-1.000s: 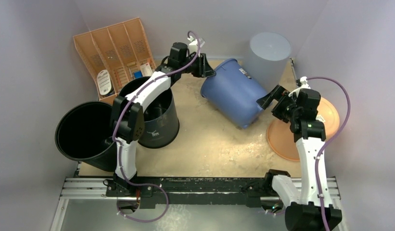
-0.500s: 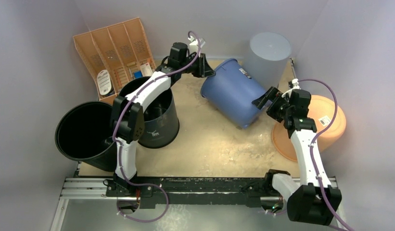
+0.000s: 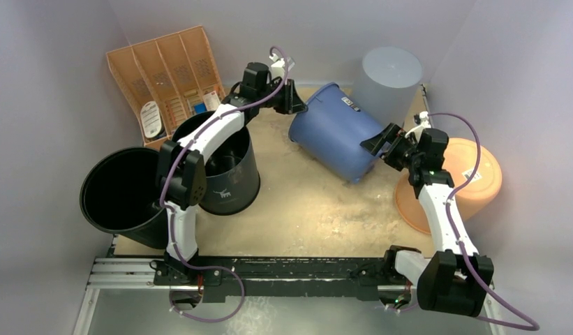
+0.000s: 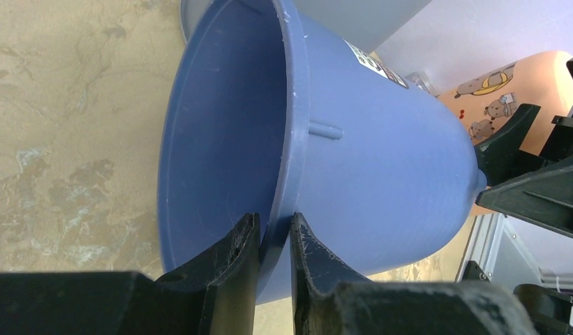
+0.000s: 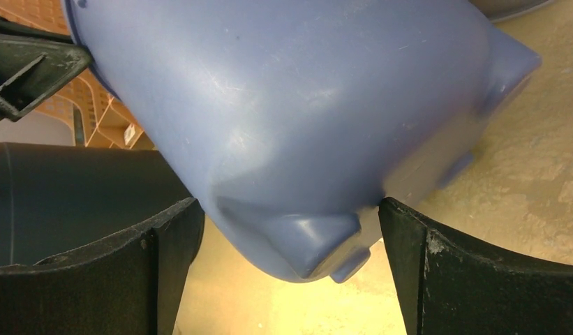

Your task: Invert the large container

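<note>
The large container (image 3: pixel 336 132) is a blue bucket lying tilted on its side at the back middle of the table, mouth to the left. My left gripper (image 3: pixel 295 105) is shut on its rim; in the left wrist view one finger is inside the container (image 4: pixel 381 160) and one outside, gripper (image 4: pixel 274 220). My right gripper (image 3: pixel 381 143) is open at the bucket's base. In the right wrist view its wide-apart fingers, gripper (image 5: pixel 290 209), straddle a bottom corner of the container (image 5: pixel 290 105), the right finger (image 5: pixel 409 237) close against it.
A grey upturned cylinder (image 3: pixel 388 77) stands right behind the bucket. An orange bowl (image 3: pixel 472 181) lies at the right. Two black buckets (image 3: pixel 123 195) (image 3: pixel 227 167) stand at the left under my left arm. An orange divider tray (image 3: pixel 165 77) leans at the back left.
The left jaws closed onto the rim. My right gripper moved left and back up to the bucket's base. The bucket shifted slightly left.
</note>
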{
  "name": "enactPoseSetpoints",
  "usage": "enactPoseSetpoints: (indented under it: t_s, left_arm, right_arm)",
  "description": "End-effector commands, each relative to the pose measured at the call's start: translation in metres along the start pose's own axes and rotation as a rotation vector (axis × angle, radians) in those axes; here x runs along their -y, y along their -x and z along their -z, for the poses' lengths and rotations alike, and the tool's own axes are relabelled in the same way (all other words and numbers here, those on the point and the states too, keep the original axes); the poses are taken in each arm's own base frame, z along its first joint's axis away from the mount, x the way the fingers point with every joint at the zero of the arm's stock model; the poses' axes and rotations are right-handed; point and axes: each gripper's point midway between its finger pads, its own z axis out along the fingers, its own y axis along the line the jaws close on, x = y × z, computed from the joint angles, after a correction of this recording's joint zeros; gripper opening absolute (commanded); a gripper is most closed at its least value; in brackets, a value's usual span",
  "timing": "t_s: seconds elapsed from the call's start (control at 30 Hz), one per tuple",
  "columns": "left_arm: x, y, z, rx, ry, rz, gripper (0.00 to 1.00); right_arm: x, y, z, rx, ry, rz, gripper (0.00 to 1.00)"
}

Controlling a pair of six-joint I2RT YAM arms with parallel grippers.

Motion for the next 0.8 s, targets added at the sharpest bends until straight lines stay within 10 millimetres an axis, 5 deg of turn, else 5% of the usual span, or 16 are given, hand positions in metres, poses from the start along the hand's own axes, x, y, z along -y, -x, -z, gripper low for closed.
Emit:
enactPoseSetpoints:
  t_s: [0.0, 0.3, 0.57, 0.77]
  left_arm:
    - [-0.02, -0.018, 0.004, -0.048, 0.081, 0.021, 0.0]
    - [-0.021, -0.014, -0.002, -0.017, 0.077, 0.053, 0.0]
    - [-0.022, -0.023, -0.006, -0.024, 0.052, 0.086, 0.0]
    - [-0.024, -0.036, -0.01, -0.045, 0.044, 0.129, 0.0]
  right_arm:
    - [-0.044, 0.01, 0.01, 0.013, 0.206, 0.064, 1.0]
    - [-0.094, 0.019, 0.046, 0.012, 0.359, 0.111, 1.0]
    - [-0.078, -0.006, 0.04, -0.038, 0.335, 0.054, 1.0]
    - [-0.108, 0.018, 0.057, 0.024, 0.393, 0.085, 1.0]
